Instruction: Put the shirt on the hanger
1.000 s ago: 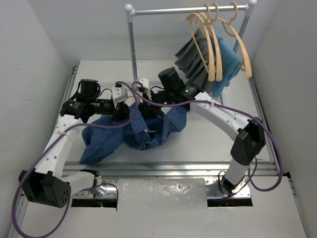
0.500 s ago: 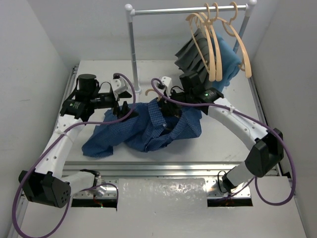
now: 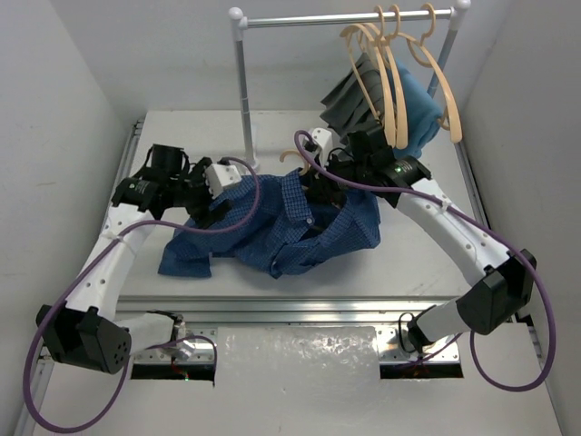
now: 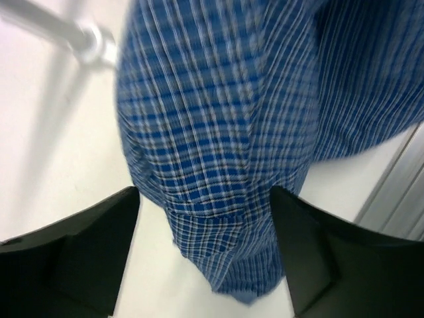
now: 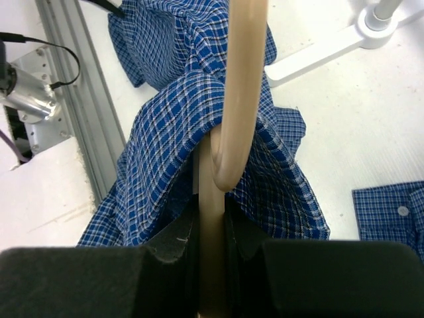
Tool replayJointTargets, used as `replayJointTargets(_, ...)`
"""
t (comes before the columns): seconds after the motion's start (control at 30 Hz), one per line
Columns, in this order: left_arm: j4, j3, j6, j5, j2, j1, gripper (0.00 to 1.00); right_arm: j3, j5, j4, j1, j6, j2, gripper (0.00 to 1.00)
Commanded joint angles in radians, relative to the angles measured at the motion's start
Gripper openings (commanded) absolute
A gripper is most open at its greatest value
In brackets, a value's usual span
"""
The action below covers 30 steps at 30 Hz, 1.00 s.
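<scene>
White table [image 3: 408,263] underneath and a clothes rack [image 3: 243,82] at the back, its post near the work: steer wide of it. Blue checked shirt [image 3: 281,227] heaped mid-table between the two arms, bunched around the pale wooden hanger [image 5: 242,66] and trailing toward the left arm's side. Tan curved end of the hanger poking out of the cloth on the rack side. Right gripper [image 5: 211,245] clamped on the hanger's wood, cloth folded close around the grip. Hold that firm and level, so as not to shed what is draped. Left gripper [image 4: 205,212] with jaws spread wide, a loose fold of shirt between the fingers [image 4: 79,252], apparently not pinched. Judged best from here: close on that fold near its seam rather than on a thick bunch, lift only enough to free it from the table, then draw it outward along the hanger, away from the right gripper, to spread the shoulder. Go slowly; watch for a sleeve caught underneath.
</scene>
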Motion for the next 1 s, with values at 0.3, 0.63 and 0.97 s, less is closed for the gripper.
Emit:
replayJointTargets(0.3,0.020,0.168,-0.097,-0.188,0.156,0.140,0.00,0.092,-0.058,-0.091,-0.018,-0.044,-0.022,0.00)
replayJointTargets(0.63,0.015,0.224,-0.078,-0.100,0.242,0.308,0.00,0.204,0.029,-0.202,-0.027,-0.080,-0.036,0.00)
replayJointTargets(0.97,0.114,0.184,-0.165,0.142,0.101,0.303,0.84,0.496,0.264,-0.263,-0.024,0.104,0.090,0.00)
